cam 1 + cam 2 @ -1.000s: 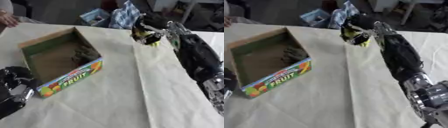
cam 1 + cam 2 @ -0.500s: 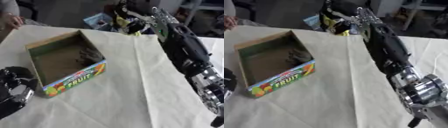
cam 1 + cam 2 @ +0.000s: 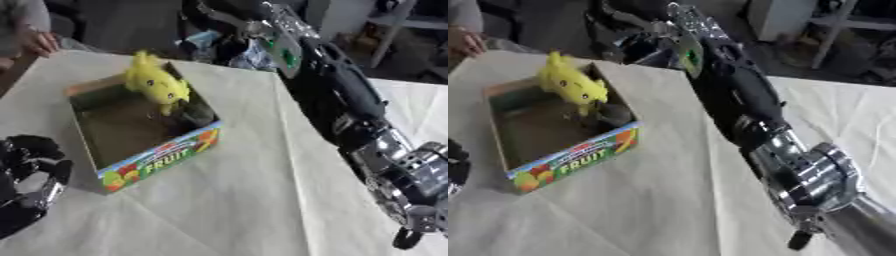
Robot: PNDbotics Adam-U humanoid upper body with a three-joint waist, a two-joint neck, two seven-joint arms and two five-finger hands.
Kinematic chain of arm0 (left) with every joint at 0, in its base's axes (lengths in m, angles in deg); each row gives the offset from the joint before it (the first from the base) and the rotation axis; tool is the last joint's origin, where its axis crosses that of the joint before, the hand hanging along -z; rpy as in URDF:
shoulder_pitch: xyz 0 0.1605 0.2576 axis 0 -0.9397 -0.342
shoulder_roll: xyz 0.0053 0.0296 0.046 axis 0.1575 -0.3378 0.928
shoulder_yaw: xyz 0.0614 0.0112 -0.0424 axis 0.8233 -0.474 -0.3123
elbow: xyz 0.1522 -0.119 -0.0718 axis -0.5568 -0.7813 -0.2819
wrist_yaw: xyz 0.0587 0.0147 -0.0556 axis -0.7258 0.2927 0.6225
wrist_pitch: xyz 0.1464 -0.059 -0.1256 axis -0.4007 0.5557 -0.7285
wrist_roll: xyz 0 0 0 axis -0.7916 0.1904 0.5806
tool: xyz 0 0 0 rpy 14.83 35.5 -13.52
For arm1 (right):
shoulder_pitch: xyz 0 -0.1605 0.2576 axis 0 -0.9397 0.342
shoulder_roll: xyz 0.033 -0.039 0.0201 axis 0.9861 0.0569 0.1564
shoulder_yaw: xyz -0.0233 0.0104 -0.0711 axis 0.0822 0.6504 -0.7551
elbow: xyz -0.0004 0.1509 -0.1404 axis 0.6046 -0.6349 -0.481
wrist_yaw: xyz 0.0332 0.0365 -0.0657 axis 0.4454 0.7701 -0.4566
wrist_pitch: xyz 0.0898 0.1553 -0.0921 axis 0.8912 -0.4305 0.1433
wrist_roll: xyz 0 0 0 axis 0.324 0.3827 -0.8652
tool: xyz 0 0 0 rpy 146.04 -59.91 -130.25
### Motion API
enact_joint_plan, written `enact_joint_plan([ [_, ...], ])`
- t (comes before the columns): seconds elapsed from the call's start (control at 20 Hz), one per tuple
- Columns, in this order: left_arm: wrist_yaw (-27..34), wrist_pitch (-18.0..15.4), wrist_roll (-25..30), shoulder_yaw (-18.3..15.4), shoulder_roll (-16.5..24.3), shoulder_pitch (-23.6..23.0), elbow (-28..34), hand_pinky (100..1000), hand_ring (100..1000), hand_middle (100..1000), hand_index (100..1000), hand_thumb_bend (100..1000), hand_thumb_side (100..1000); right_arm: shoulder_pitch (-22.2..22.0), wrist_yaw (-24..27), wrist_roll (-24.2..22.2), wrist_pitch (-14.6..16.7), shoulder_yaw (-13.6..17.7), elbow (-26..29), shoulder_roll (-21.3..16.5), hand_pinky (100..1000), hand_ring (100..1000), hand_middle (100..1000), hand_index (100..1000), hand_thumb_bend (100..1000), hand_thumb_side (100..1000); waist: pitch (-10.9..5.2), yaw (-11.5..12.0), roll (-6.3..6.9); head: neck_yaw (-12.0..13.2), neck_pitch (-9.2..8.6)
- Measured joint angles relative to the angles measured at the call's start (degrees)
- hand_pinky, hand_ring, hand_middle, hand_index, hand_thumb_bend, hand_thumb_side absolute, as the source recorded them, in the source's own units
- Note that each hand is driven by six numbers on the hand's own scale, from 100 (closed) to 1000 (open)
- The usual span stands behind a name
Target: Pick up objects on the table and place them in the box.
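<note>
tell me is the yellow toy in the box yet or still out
Not quite yet. The yellow toy is in mid-air over the box, dropping in, with no hand on it.

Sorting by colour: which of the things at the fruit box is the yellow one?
The yellow plush toy in mid-air over the box. The thing inside, a dark object by the right wall, is grey-black.
</note>
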Motion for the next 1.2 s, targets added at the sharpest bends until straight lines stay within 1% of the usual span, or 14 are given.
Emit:
enact_joint_plan([
  [0.25, 0.00, 0.00, 0.02, 0.00, -0.01, 0.14, -0.28, 534, 629, 578, 663, 361, 100, 0.40, 1.43, -2.46, 0.03, -0.67, 0.76, 1.88, 293, 256, 250, 539, 127, 123, 0.03, 0.84, -0.35, -0.06, -0.38],
  [0.3, 0.00, 0.00, 0.02, 0.00, -0.01, 0.15, -0.29, 534, 629, 578, 663, 361, 100, 0.40, 1.68, -2.87, 0.01, -0.74, 0.81, 2.12, 303, 265, 258, 547, 143, 122, 0.05, 0.84, -0.35, -0.06, -0.39],
  [0.35, 0.00, 0.00, 0.02, 0.00, -0.01, 0.15, -0.29, 534, 629, 578, 663, 361, 100, 0.40, 1.85, -3.28, -0.01, -0.94, 0.85, 2.23, 307, 268, 260, 550, 127, 132, 0.06, 0.84, -0.35, -0.05, -0.39],
  [0.5, 0.00, 0.00, 0.02, 0.00, -0.02, 0.16, -0.29, 533, 628, 578, 663, 361, 100, 0.33, 2.13, -4.45, -0.02, -1.36, 1.14, 2.64, 334, 287, 276, 573, 134, 140, 0.16, 0.84, -0.35, -0.05, -0.40],
  [0.55, 0.00, 0.00, 0.02, 0.00, -0.02, 0.16, -0.30, 533, 628, 578, 663, 361, 100, 0.22, 2.14, -4.85, -0.02, -1.41, 1.15, 2.74, 362, 304, 292, 584, 139, 151, 0.17, 0.84, -0.35, -0.05, -0.40],
  [0.6, 0.00, 0.00, 0.02, 0.00, -0.02, 0.16, -0.30, 533, 628, 578, 663, 362, 100, -0.01, 2.13, -5.25, -0.01, -1.47, 1.15, 2.81, 388, 331, 313, 597, 142, 162, 0.18, 0.83, -0.33, -0.05, -0.40],
  [0.75, 0.00, -0.01, 0.01, 0.00, -0.03, 0.16, -0.30, 533, 627, 577, 663, 363, 100, -0.30, 1.87, -5.98, -0.05, -1.74, 1.15, 3.19, 492, 427, 445, 676, 193, 201, 0.20, 0.80, -0.32, -0.03, -0.40],
  [0.8, 0.00, -0.02, 0.00, 0.00, -0.03, 0.16, -0.30, 533, 627, 577, 663, 365, 100, -0.46, 1.76, -6.11, -0.08, -1.75, 1.15, 3.20, 531, 471, 503, 711, 215, 212, 0.20, 0.77, -0.32, -0.01, -0.40],
  [0.85, 0.00, -0.02, -0.01, 0.00, -0.04, 0.16, -0.31, 533, 627, 577, 663, 365, 100, -0.66, 1.64, -6.18, -0.09, -1.76, 1.15, 3.20, 550, 496, 537, 730, 219, 213, 0.20, 0.66, -0.30, 0.01, -0.40],
  [0.9, 0.00, -0.02, -0.02, 0.00, -0.04, 0.16, -0.31, 533, 627, 577, 663, 365, 100, -0.69, 1.62, -6.20, -0.09, -1.85, 1.15, 3.20, 563, 513, 558, 739, 221, 213, 0.20, 0.46, -0.30, 0.02, -0.40],
  [1.0, 0.00, -0.02, -0.05, -0.01, -0.04, 0.16, -0.31, 533, 627, 577, 663, 366, 100, -0.87, 1.72, -6.22, -0.09, -2.10, 1.24, 3.16, 574, 524, 571, 744, 220, 209, 0.20, 0.14, -0.26, 0.07, -0.40],
  [1.05, 0.00, -0.02, -0.07, -0.02, -0.04, 0.16, -0.32, 533, 627, 577, 663, 367, 100, -1.10, 1.93, -6.28, -0.08, -2.18, 1.42, 3.07, 588, 544, 598, 756, 216, 203, 0.21, -0.04, -0.24, 0.12, -0.40],
  [1.1, 0.00, -0.03, -0.09, -0.03, -0.04, 0.14, -0.32, 533, 627, 577, 663, 367, 100, -1.21, 2.33, -6.38, -0.14, -2.33, 1.62, 2.92, 591, 550, 605, 759, 207, 197, 0.22, -0.27, -0.17, 0.22, -0.40],
  [1.2, -0.03, -0.06, -0.16, -0.06, -0.04, 0.08, -0.34, 532, 627, 577, 663, 368, 100, -1.66, 3.72, -6.78, -0.19, -2.44, 2.21, 2.30, 597, 566, 622, 771, 158, 175, 0.22, -0.74, 0.03, 0.43, -0.40],
])
